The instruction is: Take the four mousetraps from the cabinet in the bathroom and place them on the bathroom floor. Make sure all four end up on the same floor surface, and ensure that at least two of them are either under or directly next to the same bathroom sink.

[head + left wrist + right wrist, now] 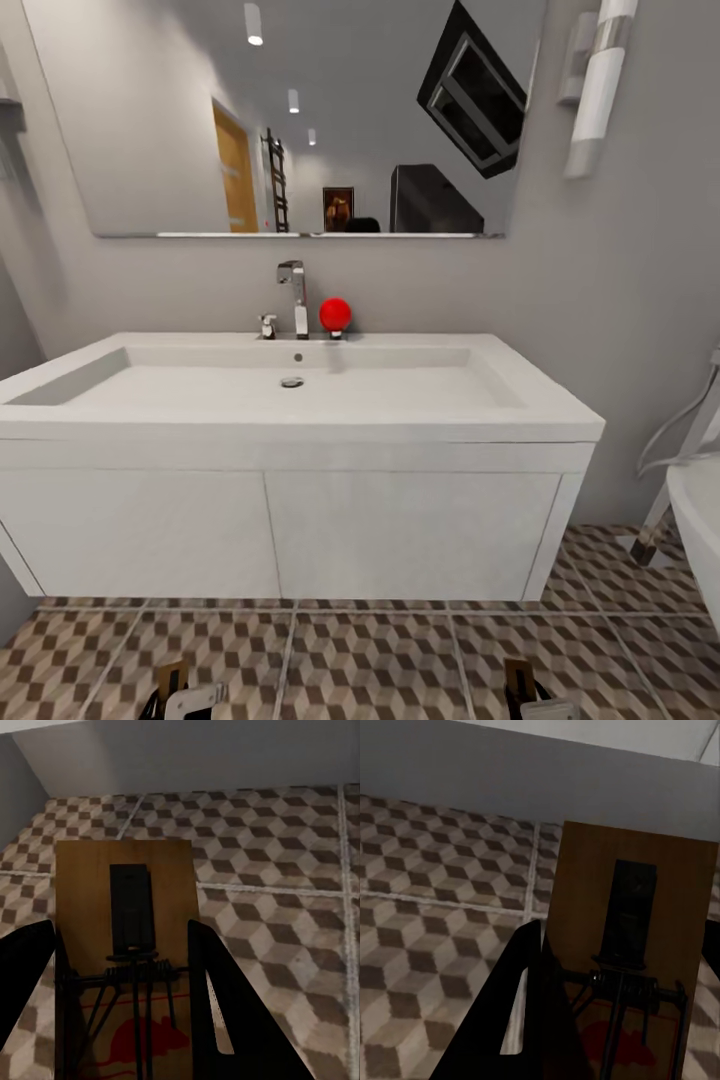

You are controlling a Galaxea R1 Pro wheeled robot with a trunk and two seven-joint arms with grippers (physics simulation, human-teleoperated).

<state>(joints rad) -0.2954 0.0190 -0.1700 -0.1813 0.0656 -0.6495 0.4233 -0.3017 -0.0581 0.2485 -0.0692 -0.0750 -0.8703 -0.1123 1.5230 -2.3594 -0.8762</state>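
Bathroom sink [300, 400]: wide white basin on vanity, dead ahead, above bathroom floor [380, 660].
Left gripper [124, 1020]: clamped on mousetrap [124, 892], held above tiles.
Right gripper [607, 1020]: one finger seen against second mousetrap [637, 892]; apparently gripping it.
Risk: release from height, so trap bounces or skids away from sink; release too early lands it out of sink's reach.

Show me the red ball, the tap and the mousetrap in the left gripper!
red ball [335, 313]: head view, middle of the ball.
tap [293, 285]: head view, its upright chrome body.
mousetrap [161, 877]: left wrist view, bare wooden board.
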